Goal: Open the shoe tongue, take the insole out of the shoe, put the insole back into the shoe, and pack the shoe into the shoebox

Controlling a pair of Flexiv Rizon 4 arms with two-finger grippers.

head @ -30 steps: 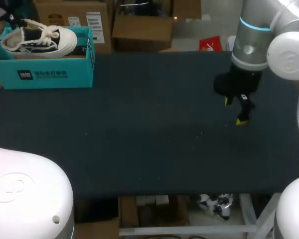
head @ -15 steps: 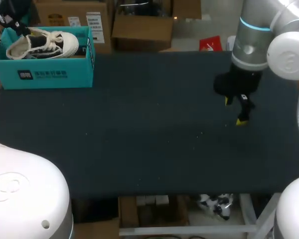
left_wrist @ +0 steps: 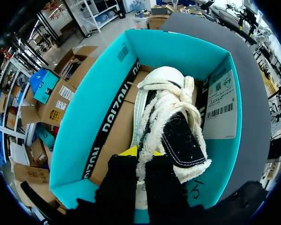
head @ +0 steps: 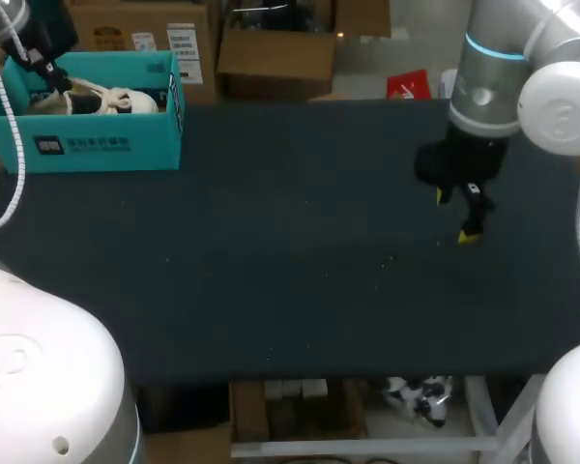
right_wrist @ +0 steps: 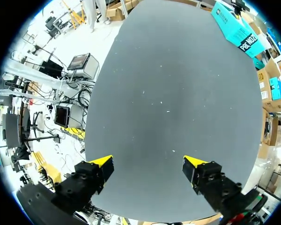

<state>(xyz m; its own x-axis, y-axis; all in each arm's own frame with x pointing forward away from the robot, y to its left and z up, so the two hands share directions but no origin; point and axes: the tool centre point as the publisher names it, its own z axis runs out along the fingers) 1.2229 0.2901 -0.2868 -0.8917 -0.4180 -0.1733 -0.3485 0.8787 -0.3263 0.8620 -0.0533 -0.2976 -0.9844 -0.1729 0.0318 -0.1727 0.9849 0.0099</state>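
A white canvas shoe [head: 101, 100] with white laces lies inside the teal shoebox [head: 87, 145] at the table's far left corner. My left gripper [head: 50, 70] hangs over the box's left end. In the left wrist view the shoe [left_wrist: 171, 108] points away from the gripper, its black tongue and laces bunched on top, resting on the cardboard floor of the shoebox [left_wrist: 93, 103]. There my left gripper [left_wrist: 141, 152] is shut on the shoe's heel rim. My right gripper [head: 456, 216] hovers open over the right part of the table, and the right wrist view shows nothing between the right gripper's [right_wrist: 150, 166] fingers.
The dark table [head: 290, 271] spreads bare between the box and my right arm. Its front edge runs just before my two arm bases.
My left gripper has lowered the shoe from above the box rim down into the box. The right arm has not moved.
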